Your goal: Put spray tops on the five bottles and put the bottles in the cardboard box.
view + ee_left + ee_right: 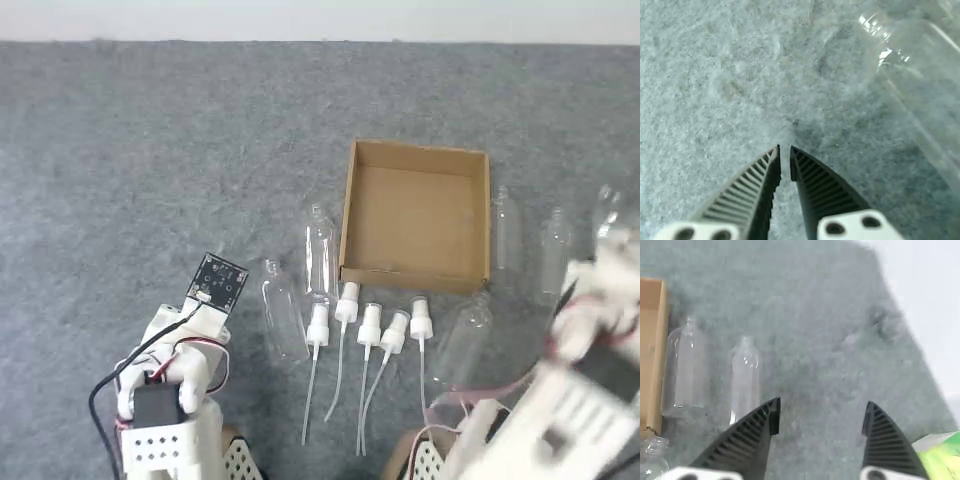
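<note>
Mat: mid grey, fine pale flecking, felt-like mottling. Box: plain tan-brown cardboard, inside and out. Bottles: clear, colourless, white glints. Spray tops: white heads, pale translucent tubes. Arms: white, black block on top. Circuit board: black, tiny white marks. Left gripper: black, ribbed, white mounts. Right gripper: same black ribbing. Wall: off-white.

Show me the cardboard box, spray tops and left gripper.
cardboard box (pixel 415 215), high view, its bare floor.
spray tops (pixel 370 322), high view, middle one's white head.
left gripper (pixel 784 150), left wrist view, between its fingertips.
</note>
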You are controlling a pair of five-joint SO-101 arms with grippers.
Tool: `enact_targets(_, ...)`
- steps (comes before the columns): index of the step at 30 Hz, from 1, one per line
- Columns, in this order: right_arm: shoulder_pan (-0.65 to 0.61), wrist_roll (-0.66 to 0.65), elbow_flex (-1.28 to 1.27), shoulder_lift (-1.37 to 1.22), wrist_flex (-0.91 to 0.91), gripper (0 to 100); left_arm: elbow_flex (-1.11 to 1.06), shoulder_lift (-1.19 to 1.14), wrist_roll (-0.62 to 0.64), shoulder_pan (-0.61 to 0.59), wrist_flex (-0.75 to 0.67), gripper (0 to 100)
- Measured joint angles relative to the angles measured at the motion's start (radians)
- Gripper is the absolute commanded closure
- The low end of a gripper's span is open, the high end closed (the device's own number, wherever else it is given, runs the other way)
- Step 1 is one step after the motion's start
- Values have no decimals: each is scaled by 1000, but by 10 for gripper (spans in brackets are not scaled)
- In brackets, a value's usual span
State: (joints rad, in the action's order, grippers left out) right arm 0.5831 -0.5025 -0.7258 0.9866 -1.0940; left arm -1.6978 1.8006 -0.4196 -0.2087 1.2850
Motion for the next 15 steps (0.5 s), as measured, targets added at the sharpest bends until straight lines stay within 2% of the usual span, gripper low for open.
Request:
enact_targets(3,-9,2,164,-290,0,709,0,0,0,0,0,973)
enact_targets(9,-61,2,462,-842,-58,720,0,0,0,0,0,973)
enact_targets(15,-71,0,634,-1188,-64,720,0,0,0,0,0,973)
